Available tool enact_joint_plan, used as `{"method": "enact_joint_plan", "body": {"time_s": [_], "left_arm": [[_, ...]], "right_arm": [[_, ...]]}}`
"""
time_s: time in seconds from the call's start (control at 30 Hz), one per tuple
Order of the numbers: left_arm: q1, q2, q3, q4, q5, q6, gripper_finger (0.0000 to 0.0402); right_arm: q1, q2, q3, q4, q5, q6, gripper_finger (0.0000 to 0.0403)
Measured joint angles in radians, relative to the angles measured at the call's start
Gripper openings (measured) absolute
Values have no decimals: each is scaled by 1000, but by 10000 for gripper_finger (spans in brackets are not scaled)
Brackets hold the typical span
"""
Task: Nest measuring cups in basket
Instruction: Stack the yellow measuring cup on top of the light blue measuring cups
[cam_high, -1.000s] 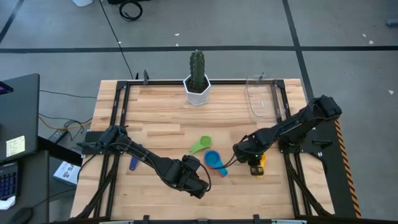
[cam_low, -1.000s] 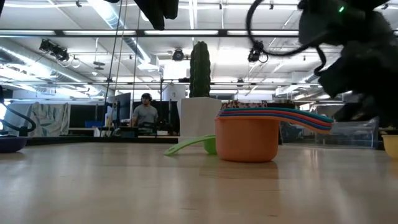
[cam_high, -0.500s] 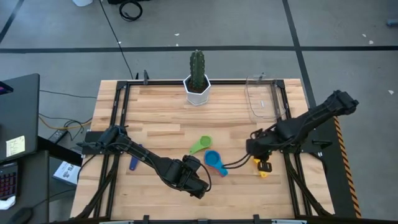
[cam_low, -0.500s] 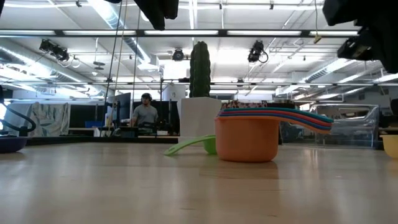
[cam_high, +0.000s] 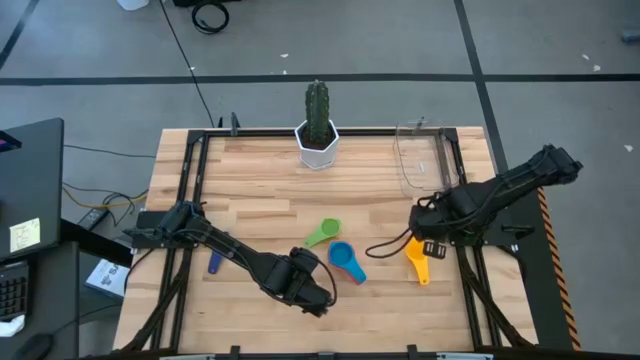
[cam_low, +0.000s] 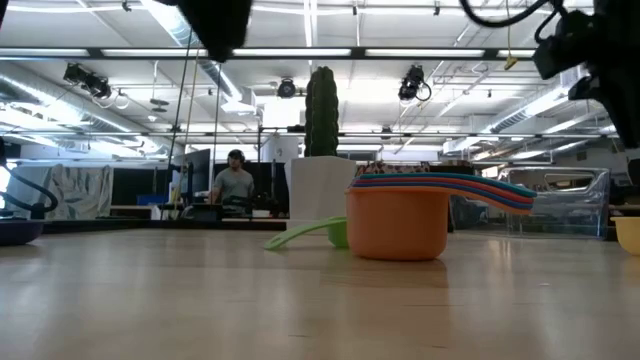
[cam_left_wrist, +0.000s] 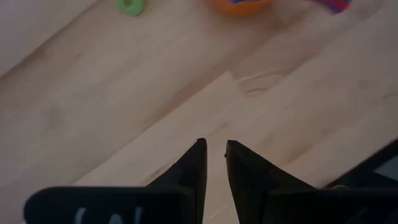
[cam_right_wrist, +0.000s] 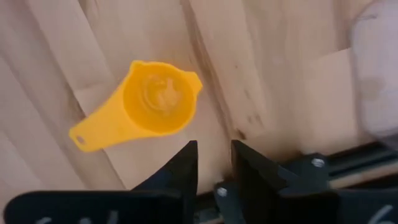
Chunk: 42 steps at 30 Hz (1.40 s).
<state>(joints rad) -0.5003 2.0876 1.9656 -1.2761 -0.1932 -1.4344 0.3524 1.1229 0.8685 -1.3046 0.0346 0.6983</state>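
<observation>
The basket (cam_high: 421, 157) at the far right holds nothing yet. A stack of cups (cam_low: 400, 212) sits mid-table with the green cup (cam_high: 322, 233) beside it; the yellow cup (cam_high: 417, 257) lies apart. Left gripper (cam_left_wrist: 212, 155) and right gripper (cam_right_wrist: 211, 155) hover nearly closed, empty.

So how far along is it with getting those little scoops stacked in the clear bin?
Partly done. Several cups already sit nested in the orange one, with the blue cup topmost, but that stack is on the table, not in the basket. The green cup and yellow cup lie loose. Neither hand holds anything: the right hand is above the yellow cup, the left hand over bare wood.
</observation>
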Motion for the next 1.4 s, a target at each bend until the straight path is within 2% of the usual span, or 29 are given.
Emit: {"method": "enact_joint_plan", "body": {"time_s": [0.47,0.83,1.0,1.17,1.3,1.4], "left_arm": [[-23,-17,0,-298,14,6,66],[-26,-32,-11,-295,13,8,66],[-27,-32,-11,-295,14,9,66],[-26,-33,-11,-295,14,9,66],[-27,-33,-11,-295,14,9,66],[-27,-33,-11,-295,14,9,66]], "right_arm": [[-68,0,-142,275,-133,39,106],[-77,0,-307,367,-102,45,105],[-98,0,-372,506,-168,42,105],[-107,0,-420,635,-162,41,105],[-113,1,-446,654,-121,40,81],[-123,0,-450,658,-108,43,32]]}}
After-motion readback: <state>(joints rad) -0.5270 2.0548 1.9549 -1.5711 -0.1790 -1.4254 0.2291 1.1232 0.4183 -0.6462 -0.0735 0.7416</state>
